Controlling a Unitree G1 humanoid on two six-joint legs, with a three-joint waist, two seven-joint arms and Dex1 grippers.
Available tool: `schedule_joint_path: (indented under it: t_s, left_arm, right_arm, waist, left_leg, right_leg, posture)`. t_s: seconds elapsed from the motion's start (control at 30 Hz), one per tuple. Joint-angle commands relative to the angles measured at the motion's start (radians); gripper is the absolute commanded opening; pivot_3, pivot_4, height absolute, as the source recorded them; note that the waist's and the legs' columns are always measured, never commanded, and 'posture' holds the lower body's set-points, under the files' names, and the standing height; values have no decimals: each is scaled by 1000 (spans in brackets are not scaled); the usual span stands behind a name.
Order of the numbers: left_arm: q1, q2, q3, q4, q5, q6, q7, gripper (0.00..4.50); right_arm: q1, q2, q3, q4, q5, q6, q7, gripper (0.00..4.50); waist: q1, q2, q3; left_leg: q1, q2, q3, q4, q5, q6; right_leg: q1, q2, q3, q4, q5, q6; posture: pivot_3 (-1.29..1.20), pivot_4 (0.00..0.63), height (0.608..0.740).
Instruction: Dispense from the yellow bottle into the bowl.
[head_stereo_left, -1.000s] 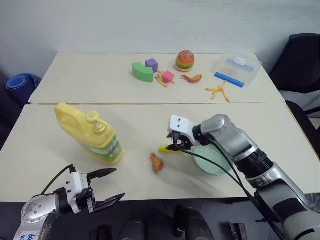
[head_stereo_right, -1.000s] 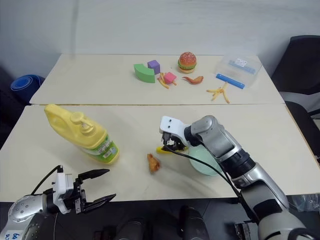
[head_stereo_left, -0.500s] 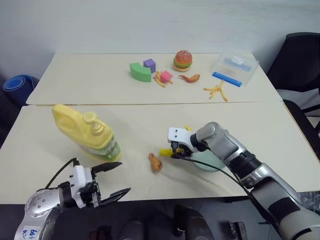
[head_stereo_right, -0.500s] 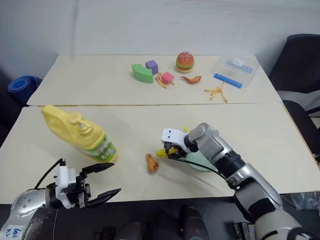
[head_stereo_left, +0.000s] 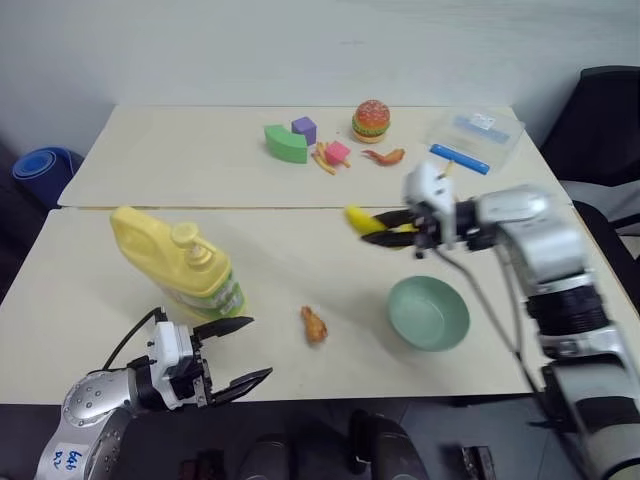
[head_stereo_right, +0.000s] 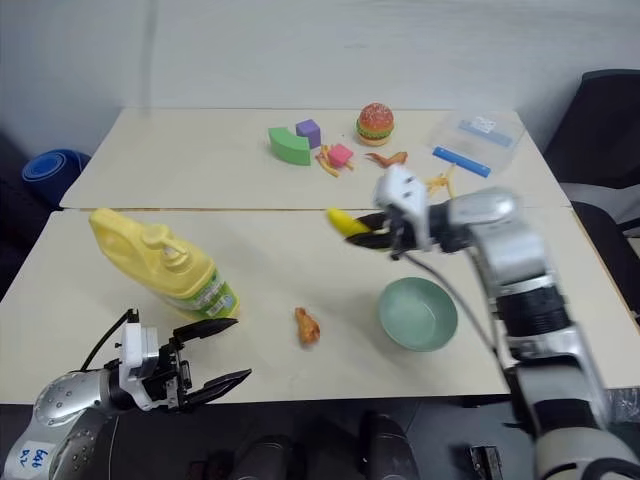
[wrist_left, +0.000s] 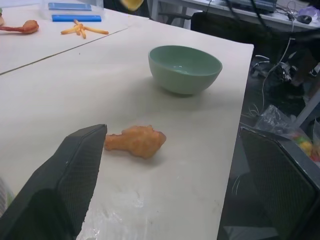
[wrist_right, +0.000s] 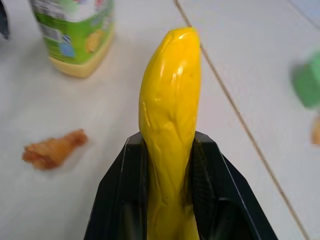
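Two pale cream tables (head_stereo_left: 300, 250) butt edge to edge along a seam, set against a plain light wall; a black chair (head_stereo_left: 600, 110) stands at the far right, a blue roll (head_stereo_left: 40, 165) lies on the floor at far left. On the near table, left side: the yellow bottle (head_stereo_left: 175, 265), a large jug leaning back, with moulded handle at its upper left, yellow pump top facing the camera, green-white label at its base. Right of centre on the near table: the bowl (head_stereo_left: 428, 312), small, round, pale mint green, upright, empty inside as far as visible, well apart from the bottle. Between the two lies a toy chicken drumstick (head_stereo_left: 314, 324), orange-brown. Far table: clear plastic box (head_stereo_left: 475, 133) with a blue strip, green curved block (head_stereo_left: 285, 144), purple block (head_stereo_left: 303, 129), pink block (head_stereo_left: 337, 152), toy burger (head_stereo_left: 371, 120), toy fries (head_stereo_left: 436, 184), an orange toy piece (head_stereo_left: 385, 156). Right gripper (head_stereo_left: 392, 230) is raised above the seam, beyond the bowl, fingers clamped on a small yellow banana (wrist_right: 169, 120) that projects forward past the tips. Left gripper (head_stereo_left: 238, 350) sits low at the near table edge, just in front of the bottle, jaws spread wide, holding nothing.
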Motion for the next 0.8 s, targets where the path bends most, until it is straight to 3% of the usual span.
schedule_joint_path:
  t_s: [0.03,0.13,0.3,0.47,0.57,0.67,0.73,0.8]
  left_arm:
    - [-3,8,-15,-31,-23,19,-14,4500]
    - [-13,1,-27,-27,-12,20,-10,4500]
    - [-31,2,-32,-9,0,8,-17,4500]
    - [-47,18,-17,8,-3,9,-35,4500]
    - [-49,27,9,26,-5,3,-41,4500]
    - [-26,33,38,41,-5,-15,-45,4500]
    - [3,32,61,50,-8,-25,-48,4500]
    - [19,32,73,57,-8,-29,-49,4500]
  right_arm:
    - [92,-197,-85,139,-69,12,-22,730]
    - [173,-225,-92,377,-139,-104,-136,730]
    - [173,-149,-95,675,-195,-330,-262,730]
    - [132,-133,-115,787,-192,-433,-255,2428]
    - [137,-169,-131,693,-160,-428,-174,3457]
    - [181,-183,-149,380,-48,-208,-67,4416]
    - [214,-158,-123,43,90,86,-57,4463]
    - [223,-123,-98,-163,179,287,-91,4463]
  waist:
    - [13,0,0]
    - [10,-1,0]
    - [-16,2,1]
    - [-28,8,4]
    - [-29,8,3]
    - [-27,9,4]
    - [-31,10,3]
    - [-30,10,3]
  left_leg:
    - [0,0,0,0,0,0]
    - [1,0,2,0,-1,1]
    - [4,0,11,-1,0,1]
    - [5,1,14,-1,2,0]
    - [6,1,13,-1,2,0]
    - [6,1,12,-1,2,0]
    - [5,2,11,-1,2,-1]
    - [6,4,10,-1,1,-2]
  right_leg:
    - [0,0,0,-2,0,0]
    - [1,0,1,-6,0,0]
    - [2,2,6,0,1,2]
    - [2,3,8,3,1,2]
    - [1,3,11,2,1,2]
    - [0,2,11,2,1,2]
    - [-1,2,10,2,1,2]
    - [-1,3,10,1,1,2]
  posture:
    - [0,150,740]
    - [0,150,740]
    - [0,150,740]
    - [0,150,740]
    - [0,150,740]
    - [0,150,740]
    - [0,150,740]
    - [0,150,740]
